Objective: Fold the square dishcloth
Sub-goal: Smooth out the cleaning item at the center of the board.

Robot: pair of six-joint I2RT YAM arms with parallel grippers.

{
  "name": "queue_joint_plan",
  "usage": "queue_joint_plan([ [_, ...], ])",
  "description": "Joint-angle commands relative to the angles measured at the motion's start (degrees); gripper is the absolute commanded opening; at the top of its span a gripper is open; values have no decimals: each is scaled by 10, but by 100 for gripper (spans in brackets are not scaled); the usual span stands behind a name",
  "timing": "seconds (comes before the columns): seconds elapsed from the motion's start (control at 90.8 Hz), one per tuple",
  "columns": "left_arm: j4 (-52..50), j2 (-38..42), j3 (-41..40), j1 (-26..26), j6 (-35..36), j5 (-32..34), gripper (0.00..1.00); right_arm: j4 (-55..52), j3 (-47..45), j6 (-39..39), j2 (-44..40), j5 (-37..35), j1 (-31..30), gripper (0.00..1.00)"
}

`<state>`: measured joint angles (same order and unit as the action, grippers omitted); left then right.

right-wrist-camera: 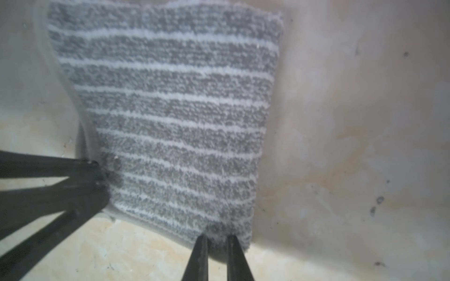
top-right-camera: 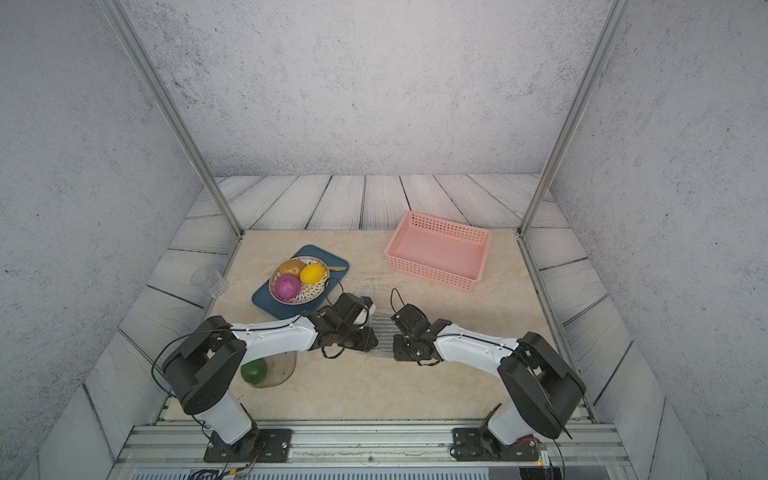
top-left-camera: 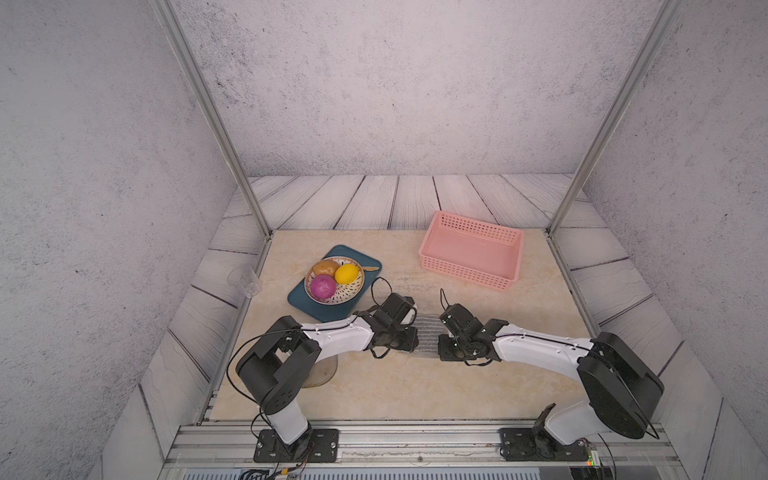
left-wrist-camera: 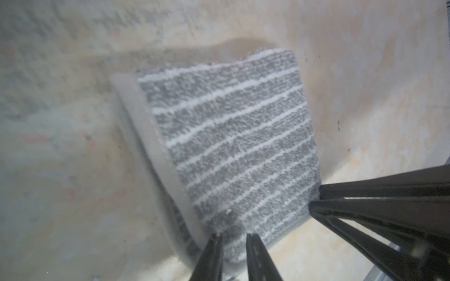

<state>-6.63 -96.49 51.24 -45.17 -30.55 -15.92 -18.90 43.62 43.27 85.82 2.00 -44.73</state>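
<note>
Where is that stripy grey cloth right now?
The square dishcloth lies on the table, central in both top views, between the left gripper and right gripper, the left one part open and the right one pinching its edge, just right of the teal tray.

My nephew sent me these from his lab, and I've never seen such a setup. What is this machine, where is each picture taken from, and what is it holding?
These are two white-and-black robot arms, left and right, mounted at the edge of a beige marble-look table. The two wide pictures come from two cameras overhead; the two close-ups come from cameras on the arms' wrists. On the table sit an empty pink plastic basket, a dark blue tray bearing a speckled bowl of fruit, and a grey striped square dishcloth. The left end effector and the right end effector, two-fingered pincers, are at the cloth's edge, near neighbouring corners; only the right one is closed on it.
</note>
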Motion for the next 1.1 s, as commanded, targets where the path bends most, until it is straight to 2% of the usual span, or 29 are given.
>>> queue_joint_plan([
  [0.0,2,-10,-3,11,22,22,25,4,-10,7,11,5,-1,14],
  [0.198,14,-30,-11,20,21,22,22,5,-14,9,10,2,-1,14],
  [0.374,11,-13,-18,23,22,19,22,-1,-12,3,2,0,-1,14],
  [0.561,-14,45,-8,23,24,15,34,-38,19,-14,-38,-29,-1,16],
  [0.738,-54,85,23,27,30,36,36,-66,49,-27,-78,-87,0,21],
  [0.925,-55,55,53,47,33,18,29,-86,100,-49,-64,-132,11,22],
  [1.09,-35,9,76,58,36,-17,27,-65,128,-64,-29,-135,23,22],
])
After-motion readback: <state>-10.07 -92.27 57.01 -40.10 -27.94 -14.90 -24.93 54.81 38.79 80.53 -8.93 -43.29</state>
